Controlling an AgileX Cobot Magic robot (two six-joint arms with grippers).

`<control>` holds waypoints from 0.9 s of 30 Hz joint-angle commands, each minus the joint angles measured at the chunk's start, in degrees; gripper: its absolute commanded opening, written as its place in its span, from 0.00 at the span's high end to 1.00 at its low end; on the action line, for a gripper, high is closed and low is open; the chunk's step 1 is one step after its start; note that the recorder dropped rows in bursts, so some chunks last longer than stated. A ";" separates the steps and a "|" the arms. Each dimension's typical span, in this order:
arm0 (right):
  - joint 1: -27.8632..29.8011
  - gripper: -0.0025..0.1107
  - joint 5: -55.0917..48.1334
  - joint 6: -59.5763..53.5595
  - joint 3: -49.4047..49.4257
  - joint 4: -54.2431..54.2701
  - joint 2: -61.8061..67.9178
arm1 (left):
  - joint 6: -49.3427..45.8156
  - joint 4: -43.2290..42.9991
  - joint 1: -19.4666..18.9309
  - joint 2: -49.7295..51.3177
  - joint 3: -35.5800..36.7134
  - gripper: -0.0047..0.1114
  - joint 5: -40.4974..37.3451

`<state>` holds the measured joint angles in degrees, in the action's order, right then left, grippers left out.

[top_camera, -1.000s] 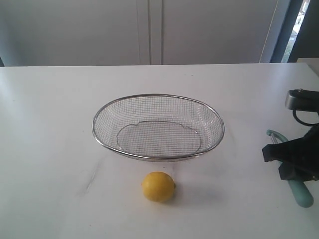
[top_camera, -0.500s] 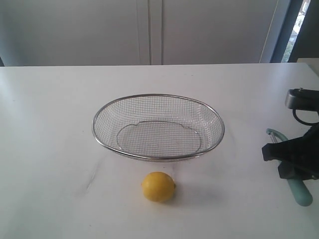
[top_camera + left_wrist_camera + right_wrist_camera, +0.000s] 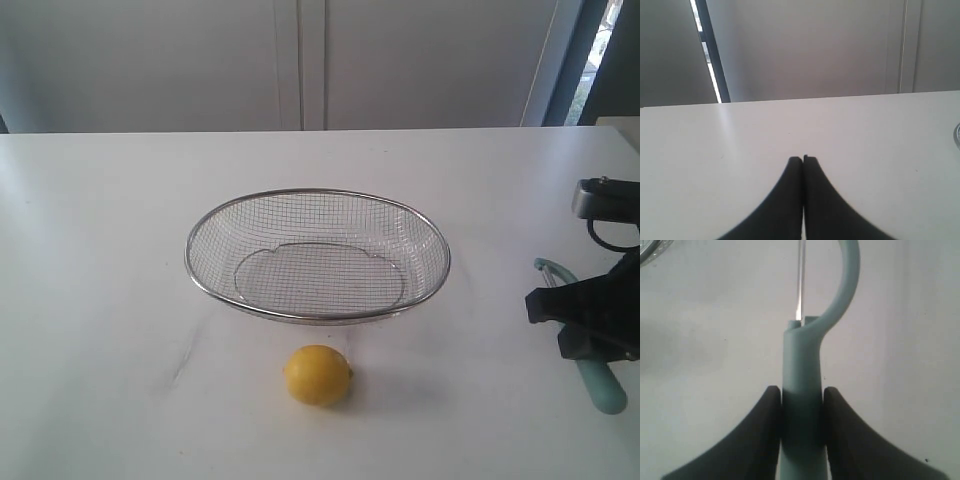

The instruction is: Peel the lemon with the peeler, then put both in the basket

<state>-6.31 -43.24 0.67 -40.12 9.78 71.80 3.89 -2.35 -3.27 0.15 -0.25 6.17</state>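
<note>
Teal peeler (image 3: 801, 355) handle clamped in right gripper (image 3: 801, 394), far right of table (image 3: 100, 250). Left gripper (image 3: 803, 161) jaws pressed together, holding nothing. Lemon (image 3: 317, 375) on table, just beside basket (image 3: 320, 318).

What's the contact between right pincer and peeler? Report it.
Touching. The right wrist view shows the right pincer with both fingers pressed against the peeler handle, no gap either side.
</note>
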 commanded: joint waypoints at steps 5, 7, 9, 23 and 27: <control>0.06 0.98 0.66 -0.67 0.24 -0.17 -0.41 | 0.33 0.67 0.04 -0.15 0.25 0.96 1.66; 0.06 0.98 0.66 -0.67 0.24 -0.17 -0.41 | 0.33 0.67 0.04 -0.15 0.25 0.96 2.55; 0.06 0.98 0.66 -0.67 0.24 -0.17 -0.41 | 0.33 0.67 0.04 -0.15 0.25 0.96 3.21; 0.06 0.98 1.13 -0.67 0.24 -0.17 -0.41 | 0.57 0.67 0.04 -0.15 -2.04 0.96 -5.68; 0.06 0.98 1.12 -0.67 0.24 0.07 -0.41 | 0.57 0.67 0.04 -0.15 -5.50 0.96 -11.54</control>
<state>-6.31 -42.71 0.67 -40.12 9.78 71.80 4.00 -2.35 -3.27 0.15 -3.51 -1.84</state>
